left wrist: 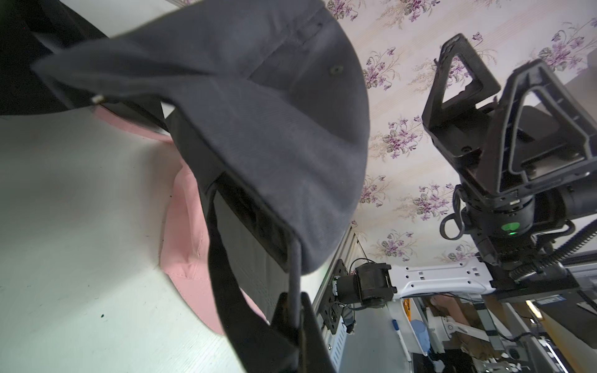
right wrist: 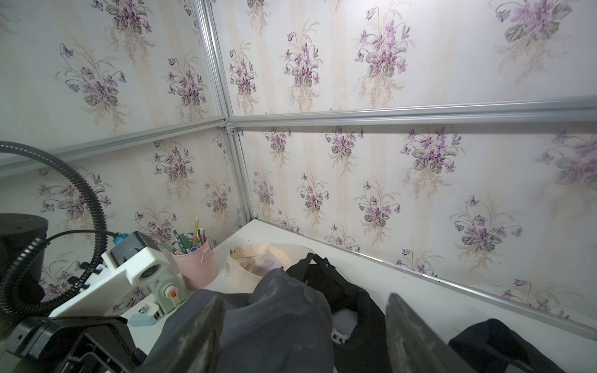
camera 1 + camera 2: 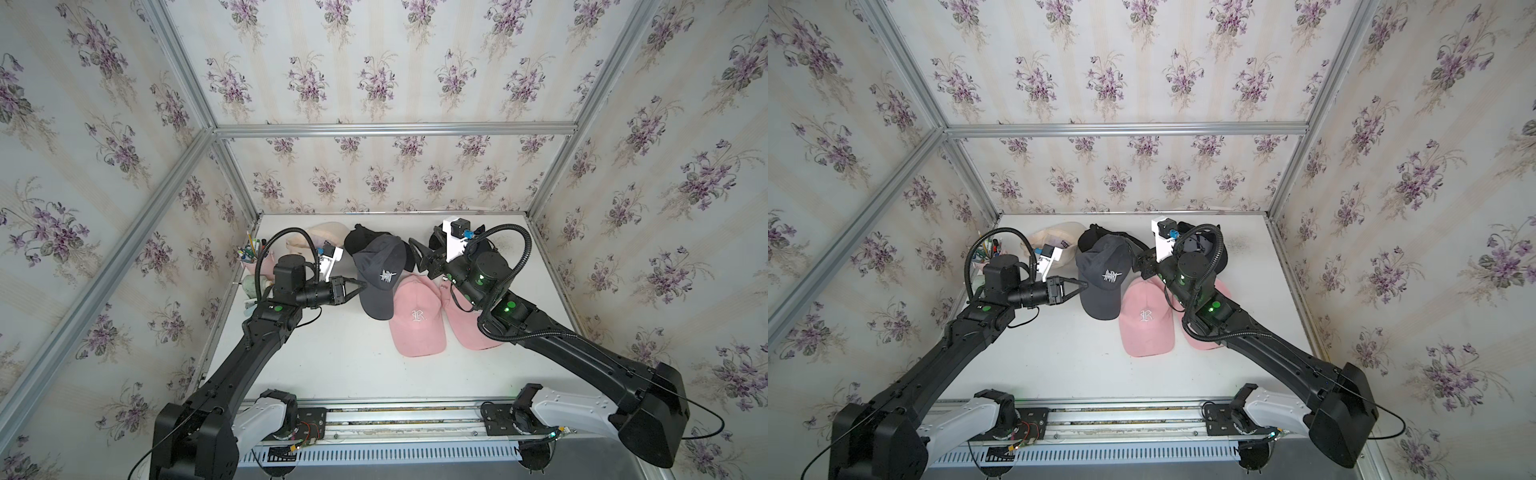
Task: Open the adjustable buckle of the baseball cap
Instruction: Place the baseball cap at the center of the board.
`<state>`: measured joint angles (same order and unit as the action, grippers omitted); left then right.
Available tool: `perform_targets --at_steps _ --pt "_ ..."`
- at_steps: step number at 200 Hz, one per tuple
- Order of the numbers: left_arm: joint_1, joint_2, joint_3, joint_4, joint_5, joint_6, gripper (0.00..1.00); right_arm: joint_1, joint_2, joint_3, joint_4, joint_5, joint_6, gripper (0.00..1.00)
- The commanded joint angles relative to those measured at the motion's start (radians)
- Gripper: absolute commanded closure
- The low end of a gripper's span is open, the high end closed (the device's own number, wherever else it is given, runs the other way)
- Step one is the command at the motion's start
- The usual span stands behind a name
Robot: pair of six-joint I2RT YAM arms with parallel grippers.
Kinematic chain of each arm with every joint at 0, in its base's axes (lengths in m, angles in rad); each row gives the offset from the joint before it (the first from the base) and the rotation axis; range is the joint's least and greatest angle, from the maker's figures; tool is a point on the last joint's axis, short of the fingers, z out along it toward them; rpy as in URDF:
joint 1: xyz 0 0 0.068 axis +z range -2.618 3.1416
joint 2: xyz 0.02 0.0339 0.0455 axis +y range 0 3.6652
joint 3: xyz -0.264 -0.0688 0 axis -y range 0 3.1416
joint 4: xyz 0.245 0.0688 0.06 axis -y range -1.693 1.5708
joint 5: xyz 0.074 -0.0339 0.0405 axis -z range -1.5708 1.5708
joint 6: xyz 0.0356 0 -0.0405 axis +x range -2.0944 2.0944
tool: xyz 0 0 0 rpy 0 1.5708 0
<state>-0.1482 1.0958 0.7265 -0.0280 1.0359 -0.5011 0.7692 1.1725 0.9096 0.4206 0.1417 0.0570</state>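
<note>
White tabletop (image 3: 332,365), floral wallpaper (image 3: 374,83) behind. Both top views: I am watching the left gripper (image 3: 362,286) pinching the dark grey fabric baseball cap (image 3: 382,270) at its edge; the right gripper (image 3: 417,255) is hanging spread just beside. Left wrist: fingers (image 1: 315,336) are clamping a thin grey strap (image 1: 294,268). Right wrist: jaws are standing wide, cap crown showing between them.
</note>
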Motion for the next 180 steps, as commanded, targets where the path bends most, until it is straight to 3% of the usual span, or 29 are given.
perform_targets --at_steps 1,23,52,101,148,180 --pt "0.031 0.008 -0.012 -0.035 0.131 0.024 1.00 0.000 -0.007 -0.001 0.007 0.006 0.000 0.22" --pt "0.037 0.036 -0.045 -0.016 0.169 0.013 1.00 0.001 -0.003 -0.003 0.005 0.010 -0.005 0.22" --pt "0.051 0.041 -0.055 -0.135 0.143 0.092 1.00 -0.001 0.004 0.003 -0.009 0.019 -0.007 0.22" --pt "0.085 0.062 -0.083 -0.176 0.129 0.127 1.00 -0.001 0.013 -0.009 -0.025 0.033 -0.007 0.21" --pt "0.096 0.165 -0.072 -0.182 0.162 0.139 1.00 -0.003 0.026 -0.018 -0.019 0.047 -0.002 0.21" --pt "0.119 0.229 -0.036 -0.310 0.134 0.225 1.00 -0.005 0.023 -0.034 -0.007 0.068 -0.003 0.21"
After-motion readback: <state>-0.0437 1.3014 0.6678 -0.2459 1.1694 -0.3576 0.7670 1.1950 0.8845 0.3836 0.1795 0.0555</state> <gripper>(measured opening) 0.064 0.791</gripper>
